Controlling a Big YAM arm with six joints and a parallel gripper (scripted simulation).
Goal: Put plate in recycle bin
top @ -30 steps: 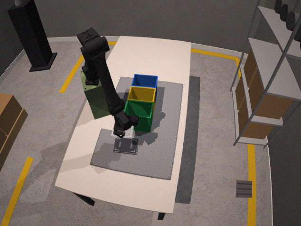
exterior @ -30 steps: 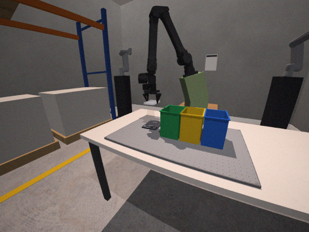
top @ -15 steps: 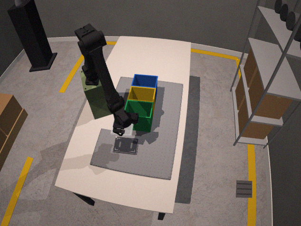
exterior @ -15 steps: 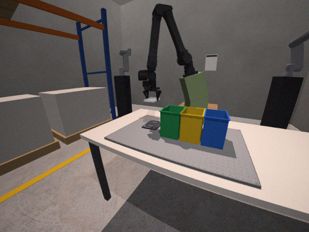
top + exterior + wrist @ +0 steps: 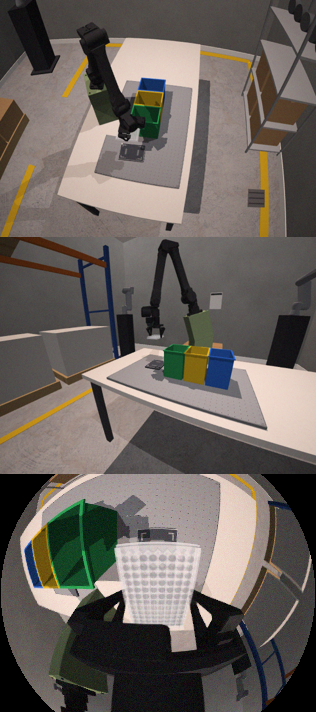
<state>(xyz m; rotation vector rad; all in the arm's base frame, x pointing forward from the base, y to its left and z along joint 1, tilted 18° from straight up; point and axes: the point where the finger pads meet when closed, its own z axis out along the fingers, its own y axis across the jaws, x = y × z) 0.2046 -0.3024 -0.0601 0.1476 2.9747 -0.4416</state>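
Observation:
My gripper (image 5: pixel 154 335) is shut on the white 96-well plate (image 5: pixel 158 584) and holds it flat, well above the table. The plate also shows in the top view (image 5: pixel 130 134) and in the exterior view (image 5: pixel 154 337). The dark plate nest N1 (image 5: pixel 131 152) lies empty on the grey mat below, also visible in the exterior view (image 5: pixel 154 364). The yellow bin (image 5: pixel 148 98) stands upright in the middle of the row, between the green bin (image 5: pixel 146 114) and the blue bin (image 5: pixel 152 84). My gripper is beside the green bin's near end, above rim height.
The three bins touch each other in a row on the grey mat. The arm's green base block (image 5: pixel 99 101) stands at the table's left edge. A shelf rack (image 5: pixel 280 81) stands to the right of the table.

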